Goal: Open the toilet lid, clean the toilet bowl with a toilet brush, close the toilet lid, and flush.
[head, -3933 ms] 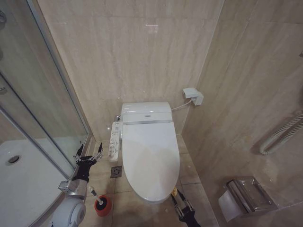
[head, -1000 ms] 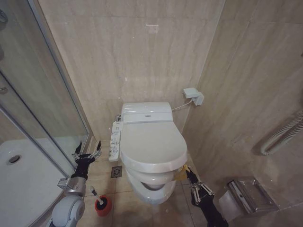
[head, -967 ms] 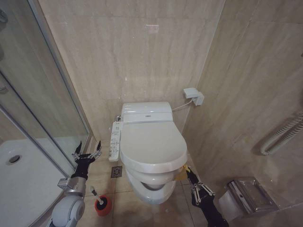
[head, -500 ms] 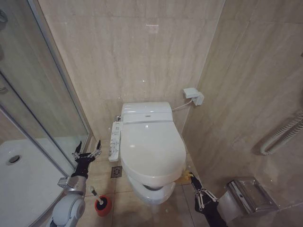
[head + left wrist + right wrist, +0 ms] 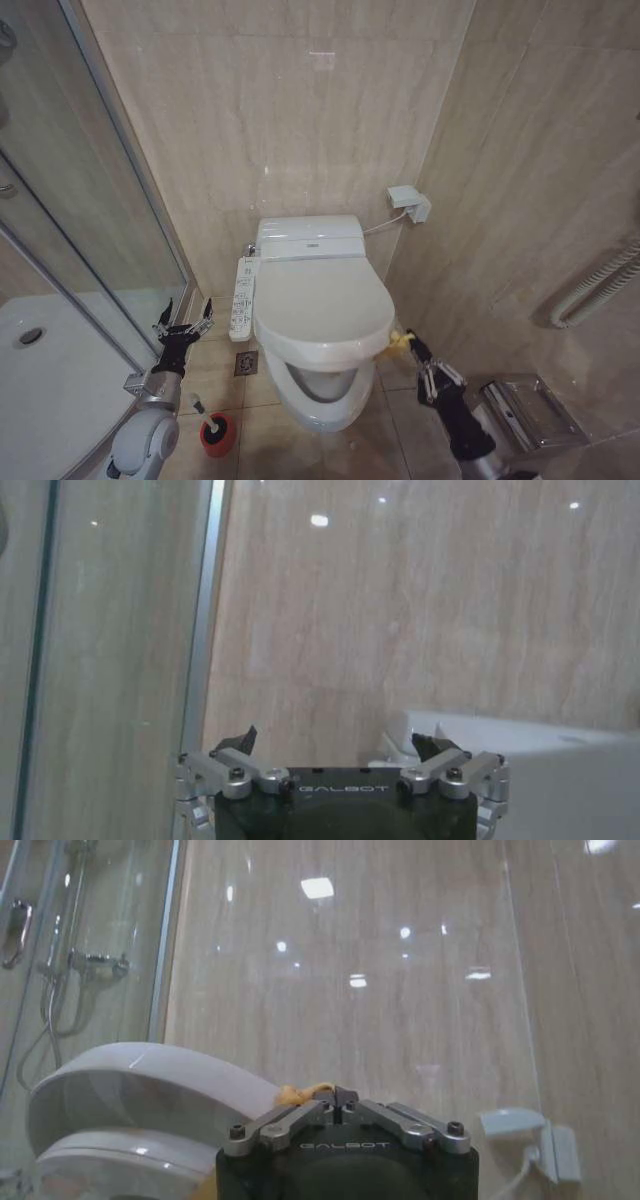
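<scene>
At the lower left of the head view the left gripper (image 5: pixel 185 321) hangs with its fingers spread wide, near the glass shower wall (image 5: pixel 80 210). Below it the toilet brush (image 5: pixel 205 418) stands in its red holder on the floor. In the middle, the toilet lid (image 5: pixel 325 305) is partly raised over the toilet bowl (image 5: pixel 318 385). Right of it, the right gripper (image 5: pixel 408 343) pinches the yellow loop (image 5: pixel 399 341) at the lid's edge.
</scene>
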